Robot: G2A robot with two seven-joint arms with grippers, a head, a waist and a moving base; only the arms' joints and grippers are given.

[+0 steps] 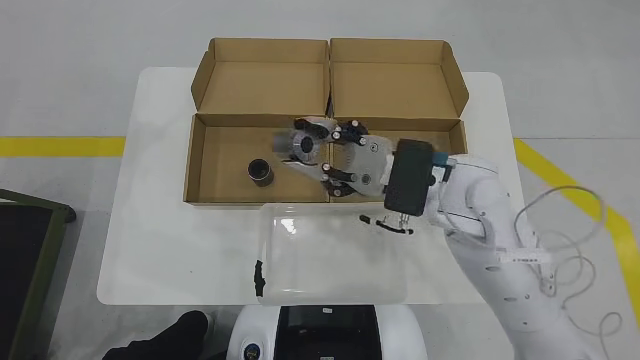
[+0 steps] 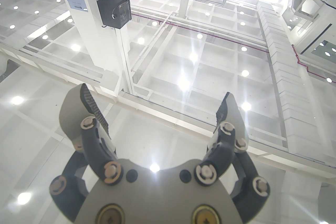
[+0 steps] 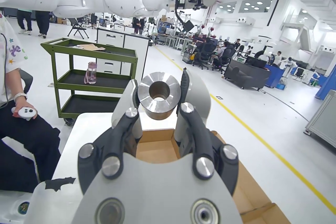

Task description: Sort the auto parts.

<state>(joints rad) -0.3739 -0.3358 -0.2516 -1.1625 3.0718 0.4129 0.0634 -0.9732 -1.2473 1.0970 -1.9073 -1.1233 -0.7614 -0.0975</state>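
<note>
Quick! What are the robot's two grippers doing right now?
Left gripper: jaws open, holding nothing.
Right gripper: jaws shut on a silver metal bushing.

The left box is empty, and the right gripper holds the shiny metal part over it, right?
Not empty: the top view shows a dark round part inside the left box. The right gripper does hold the shiny metal part over it.

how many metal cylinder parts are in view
2. A silver one is held in the right gripper above the left cardboard box; a darker one sits on that box's floor. The arm covers part of the right box, so more may be hidden.
</note>
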